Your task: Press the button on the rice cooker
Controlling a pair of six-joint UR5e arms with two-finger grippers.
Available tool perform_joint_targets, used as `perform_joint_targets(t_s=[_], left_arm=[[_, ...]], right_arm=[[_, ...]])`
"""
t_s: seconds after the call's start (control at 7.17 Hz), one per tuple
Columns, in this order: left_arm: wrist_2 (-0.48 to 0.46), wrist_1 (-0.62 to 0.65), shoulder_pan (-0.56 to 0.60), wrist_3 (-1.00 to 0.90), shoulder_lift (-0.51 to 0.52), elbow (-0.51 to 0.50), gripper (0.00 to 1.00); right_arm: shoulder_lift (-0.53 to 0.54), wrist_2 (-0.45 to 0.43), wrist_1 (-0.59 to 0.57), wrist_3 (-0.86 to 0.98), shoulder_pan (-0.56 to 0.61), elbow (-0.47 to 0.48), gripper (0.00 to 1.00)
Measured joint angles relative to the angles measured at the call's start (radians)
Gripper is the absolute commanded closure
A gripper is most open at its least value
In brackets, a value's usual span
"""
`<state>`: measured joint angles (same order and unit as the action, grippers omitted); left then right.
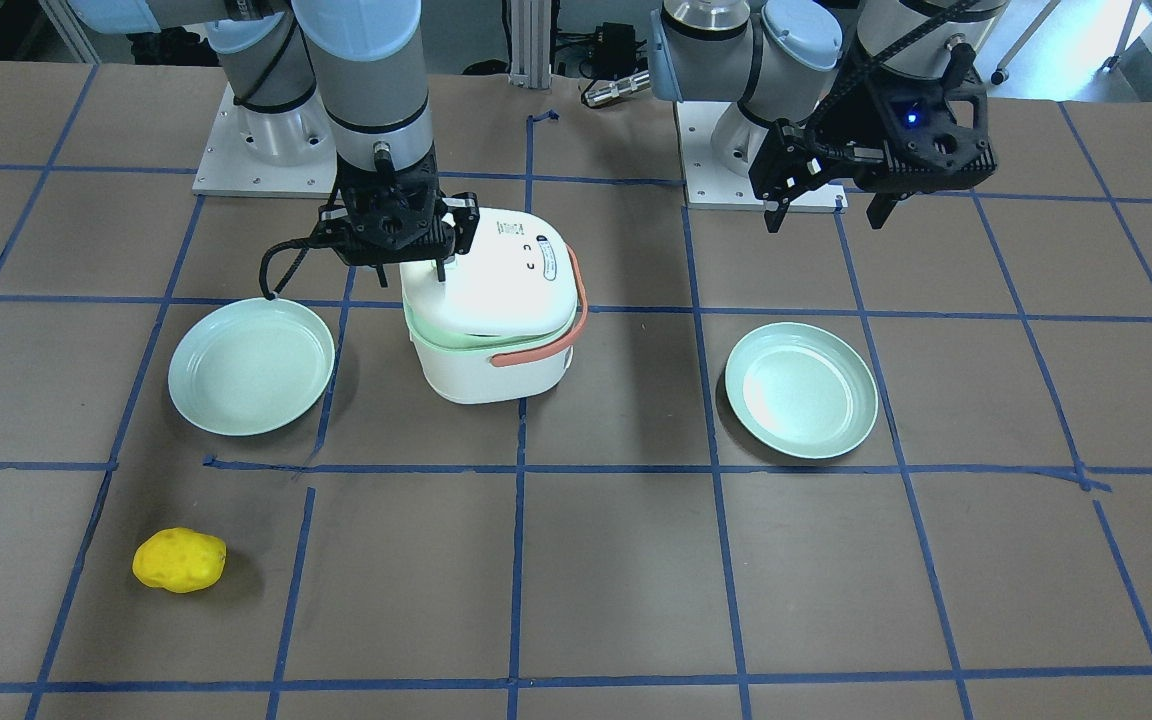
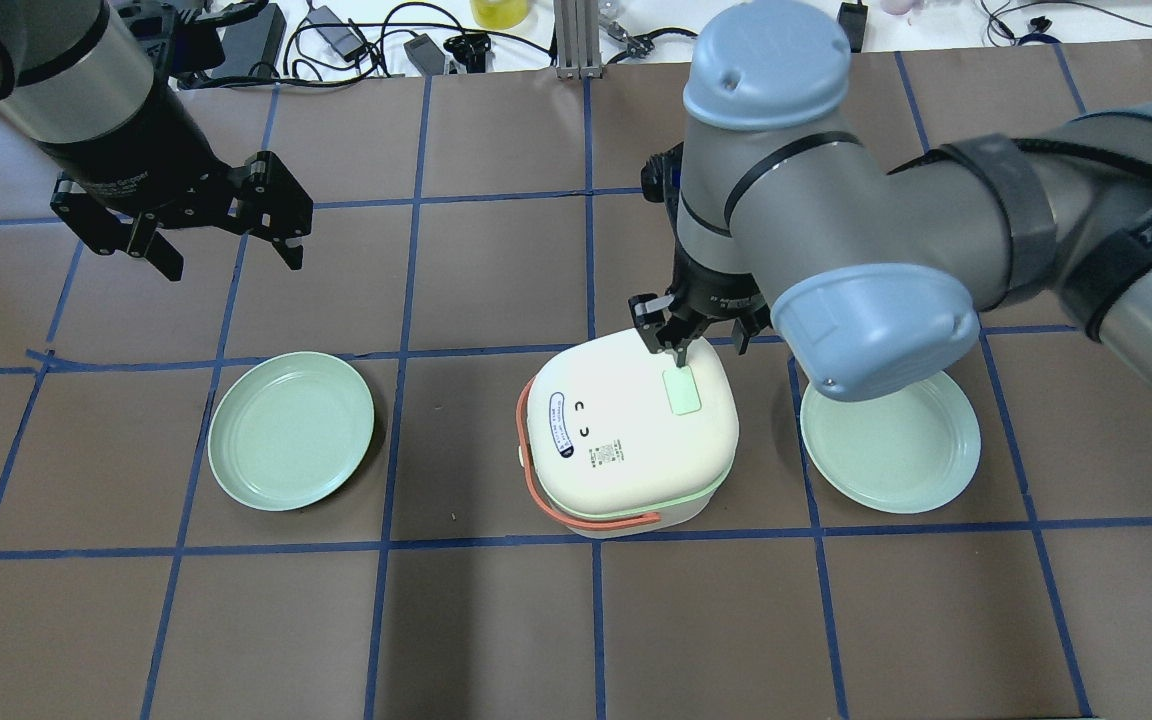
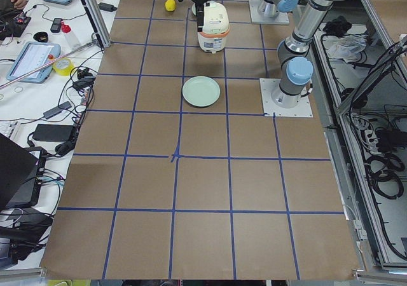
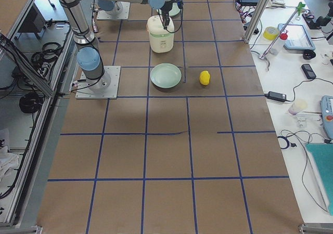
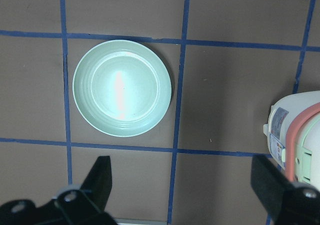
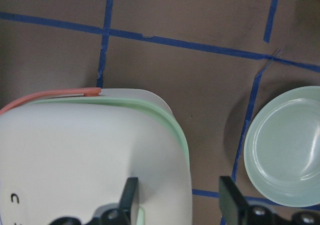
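Note:
The white rice cooker (image 2: 626,440) with a salmon handle stands mid-table; it also shows in the front view (image 1: 496,310). Its pale green button (image 2: 682,390) is on the lid's right part. My right gripper (image 2: 696,348) is open and low over the lid's far right edge. One finger (image 2: 681,352) is at the button's far end; I cannot tell if it touches. In the right wrist view one finger (image 6: 130,195) is over the lid (image 6: 85,155) and the other is off its side. My left gripper (image 2: 226,245) is open, empty and raised at the far left.
Two pale green plates flank the cooker, one on the left (image 2: 291,430) and one on the right (image 2: 891,440). The left wrist view shows the left plate (image 5: 122,87) below. A yellow lumpy object (image 1: 179,560) lies near the operators' edge.

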<state>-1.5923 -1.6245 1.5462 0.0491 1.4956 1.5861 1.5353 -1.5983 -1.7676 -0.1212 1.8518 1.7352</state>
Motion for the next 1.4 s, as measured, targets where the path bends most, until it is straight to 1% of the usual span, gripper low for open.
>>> perform_joint_targets(t_s=[0.28,0.7,1.12,1.4], left_arm=[[0.0,0.0,0.0,0.0,0.0,0.0,0.0],[0.0,0.0,0.0,0.001,0.0,0.0,0.0],[0.0,0.0,0.0,0.0,0.0,0.0,0.0],[0.0,0.0,0.0,0.0,0.0,0.0,0.0]], right_arm=[[-0.001,-0.002,0.047,0.009,-0.065,-0.095,0.0],[-0.001,0.045,0.094,0.069,-0.199,-0.205,0.0],[0.004,0.031,0.128,0.088,-0.274,-0.27,0.0],[0.01,0.01,0.165,0.091,-0.286,-0.284,0.0]])
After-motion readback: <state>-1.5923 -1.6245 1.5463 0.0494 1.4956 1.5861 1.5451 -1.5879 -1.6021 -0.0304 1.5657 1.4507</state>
